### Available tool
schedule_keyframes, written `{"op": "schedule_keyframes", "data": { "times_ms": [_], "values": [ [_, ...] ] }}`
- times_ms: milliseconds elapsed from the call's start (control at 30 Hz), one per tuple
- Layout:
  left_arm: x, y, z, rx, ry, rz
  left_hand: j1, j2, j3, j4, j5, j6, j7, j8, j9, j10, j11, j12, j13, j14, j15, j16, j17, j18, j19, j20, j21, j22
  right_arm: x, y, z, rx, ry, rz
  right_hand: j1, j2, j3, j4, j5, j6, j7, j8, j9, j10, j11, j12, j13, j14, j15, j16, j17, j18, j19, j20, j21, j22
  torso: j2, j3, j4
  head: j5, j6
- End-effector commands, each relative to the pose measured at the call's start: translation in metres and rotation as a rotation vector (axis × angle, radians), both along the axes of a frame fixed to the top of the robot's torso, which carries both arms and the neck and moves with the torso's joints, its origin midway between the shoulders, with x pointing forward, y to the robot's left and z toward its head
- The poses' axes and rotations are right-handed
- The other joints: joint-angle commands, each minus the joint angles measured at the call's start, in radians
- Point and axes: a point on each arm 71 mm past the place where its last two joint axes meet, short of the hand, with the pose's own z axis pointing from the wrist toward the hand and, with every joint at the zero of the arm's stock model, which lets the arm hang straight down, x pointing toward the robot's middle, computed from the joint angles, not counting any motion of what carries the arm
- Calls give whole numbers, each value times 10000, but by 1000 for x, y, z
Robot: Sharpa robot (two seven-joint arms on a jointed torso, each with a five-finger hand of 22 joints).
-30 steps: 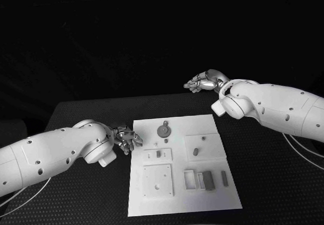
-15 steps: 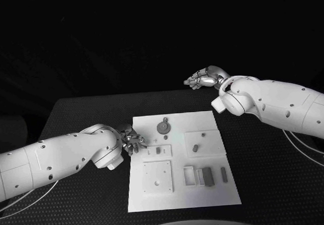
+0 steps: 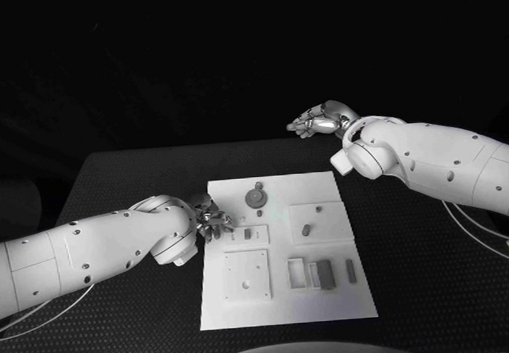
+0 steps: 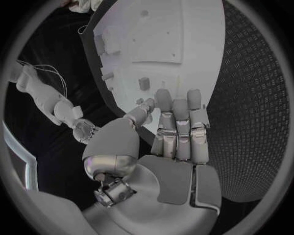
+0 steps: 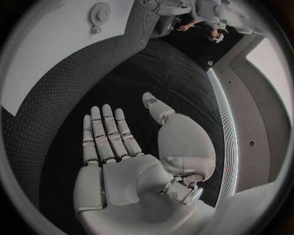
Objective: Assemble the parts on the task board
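The left hand (image 3: 209, 222) hovers at the near-left edge of the task board (image 3: 286, 316), fingers curled and close together. A small part (image 4: 144, 83) lies on the board just past its fingertips (image 4: 174, 105). The right hand (image 3: 318, 124) is raised well beyond the board's far side, open and empty, fingers close together

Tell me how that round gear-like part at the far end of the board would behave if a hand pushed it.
The gear-like part lies flat on the task board, so it would probably slide, not roll. It looks small, likely light. Its low profile may make pinching awkward.
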Motion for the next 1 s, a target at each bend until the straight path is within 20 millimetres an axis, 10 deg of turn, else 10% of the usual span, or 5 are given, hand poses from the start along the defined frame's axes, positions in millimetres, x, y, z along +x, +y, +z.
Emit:
{"op": "schedule_keyframes", "data": {
  "times_ms": [33,1000],
  "values": [
    [-2,-3,-1,391,107,-444,-11,-120,-15,24,49,381,-312,538,221,-32,-15,41,17,44,34,18,13,41,76,4,23,14,-1,2,0,23,14,173,10,-58,-19,68,-3,-53,400,65,-17,52,9,-56,9,-8,54,-50,-18,-125,55,-13,-55,11,-7,0,2,21,-3],
    [-5,-7,-11,909,-22,-792,-47,-178,5,65,110,462,-400,812,275,13,-100,353,262,134,-58,239,164,42,222,-81,139,218,-1,1,-1,21,14,151,11,-56,-17,73,-3,-61,403,70,-21,70,9,-92,10,2,53,-47,-33,-119,76,-16,-72,26,-2,6,-2,25,-100]
  ]
}}
